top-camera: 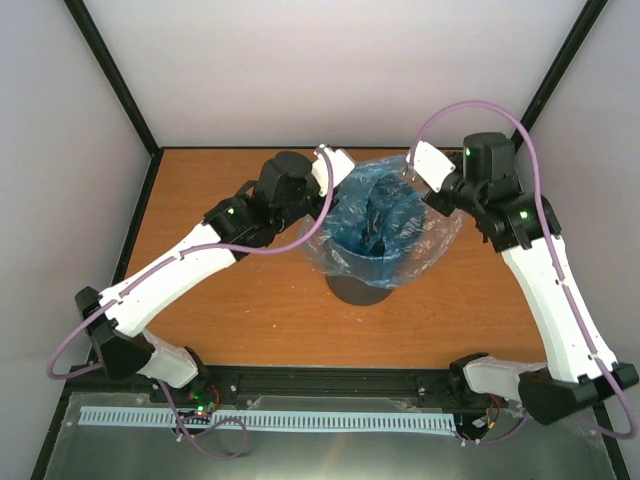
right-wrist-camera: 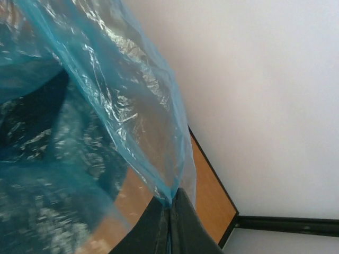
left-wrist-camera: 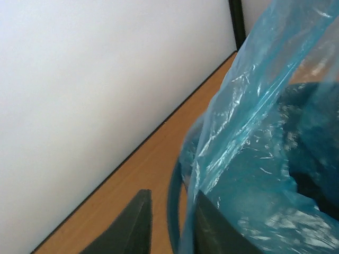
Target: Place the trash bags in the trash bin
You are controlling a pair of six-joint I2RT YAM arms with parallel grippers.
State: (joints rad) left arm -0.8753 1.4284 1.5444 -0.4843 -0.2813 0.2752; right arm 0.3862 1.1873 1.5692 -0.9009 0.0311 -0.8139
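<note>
Trash bag point(top-camera: 385, 215): mouth spread over the top of the trash bin point(top-camera: 352, 270), and film hangs outside the bin's rim all round. The middle sags into the bin. How deep it goes is hard to make out, just dark blue folds in there.

The bin stands upright mid-worktop point(top-camera: 230, 310). Most of its wall is hidden under film, with only the lower near side showing.

Right pincer point(right-wrist-camera: 170, 203): at the bin's far-right rim, clenched on a fold of the bag edge. The fingers meet with film drawn taut out of the pinch.

Left pincer point(left-wrist-camera: 172, 211): at the bin's far-left rim, jaws apart, straddling a blue-covered edge. Bare worktop shows between the outer finger point(left-wrist-camera: 132, 227) and that edge. The fingers are cropped at the frame bottom. Can't tell whether the edge is the bin's rim or only film.
</note>
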